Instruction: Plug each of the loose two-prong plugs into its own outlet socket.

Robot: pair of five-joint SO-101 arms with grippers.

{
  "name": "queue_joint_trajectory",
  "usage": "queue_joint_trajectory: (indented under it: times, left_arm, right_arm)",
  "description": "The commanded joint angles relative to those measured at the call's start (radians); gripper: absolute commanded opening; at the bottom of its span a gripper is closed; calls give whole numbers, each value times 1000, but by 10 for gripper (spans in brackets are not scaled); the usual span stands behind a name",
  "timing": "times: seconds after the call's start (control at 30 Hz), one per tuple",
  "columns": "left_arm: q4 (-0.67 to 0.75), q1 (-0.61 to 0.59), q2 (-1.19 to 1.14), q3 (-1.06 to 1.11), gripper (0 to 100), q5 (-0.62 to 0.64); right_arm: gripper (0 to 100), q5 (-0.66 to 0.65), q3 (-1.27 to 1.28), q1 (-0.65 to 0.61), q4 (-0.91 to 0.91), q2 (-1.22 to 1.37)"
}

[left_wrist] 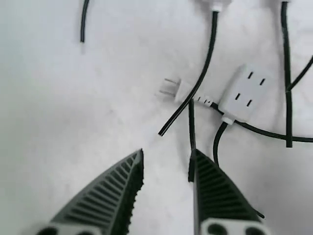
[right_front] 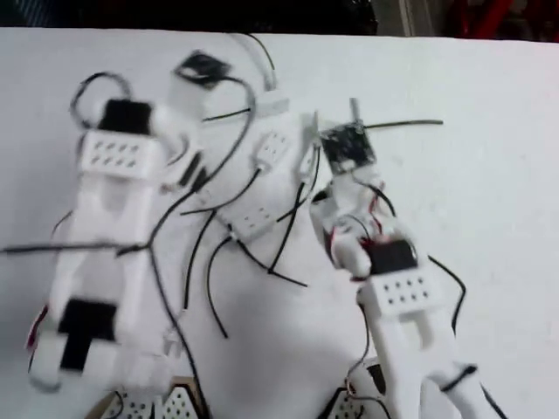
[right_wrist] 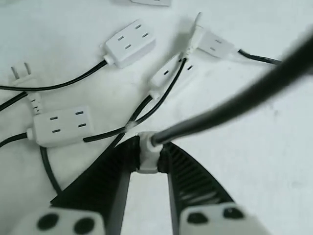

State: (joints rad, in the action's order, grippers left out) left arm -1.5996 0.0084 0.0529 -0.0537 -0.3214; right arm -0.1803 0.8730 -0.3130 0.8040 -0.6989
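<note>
My right gripper (right_wrist: 148, 146) is shut on a small white plug (right_wrist: 146, 157) whose black cord (right_wrist: 234, 103) runs up past the camera; its prongs are hidden. Beyond it lie white outlet sockets (right_wrist: 129, 44) (right_wrist: 63, 126) and a loose two-prong plug (right_wrist: 22, 73). My left gripper (left_wrist: 166, 152) hangs open over bare table with nothing between its fingers. Ahead of it lies a loose white two-prong plug (left_wrist: 171, 88), and beside that a white outlet socket (left_wrist: 244, 93). From above, the sockets (right_front: 272, 148) (right_front: 251, 218) lie between the left arm (right_front: 105, 201) and the right arm (right_front: 402, 288).
Black cords (right_front: 210, 279) cross and loop over the white table (right_front: 489, 175) between the arms. Another white socket block (right_front: 271, 106) lies farther back. More cords (left_wrist: 286, 73) run past the socket in the left wrist view.
</note>
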Motion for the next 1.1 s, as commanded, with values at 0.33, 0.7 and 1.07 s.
queue_joint_trajectory:
  times: [0.33, 0.7, 1.07]
  left_arm:
    - [453, -295, 642, 876, 161, 15]
    - [712, -302, 734, 1185, 161, 17]
    - [712, -302, 734, 1191, 161, 17]
  right_arm:
    - [18, 40, -144, -240, 87, 79]
    - [18, -29, -18, -277, -317, 272]
    - [18, -29, -17, -255, -481, 470]
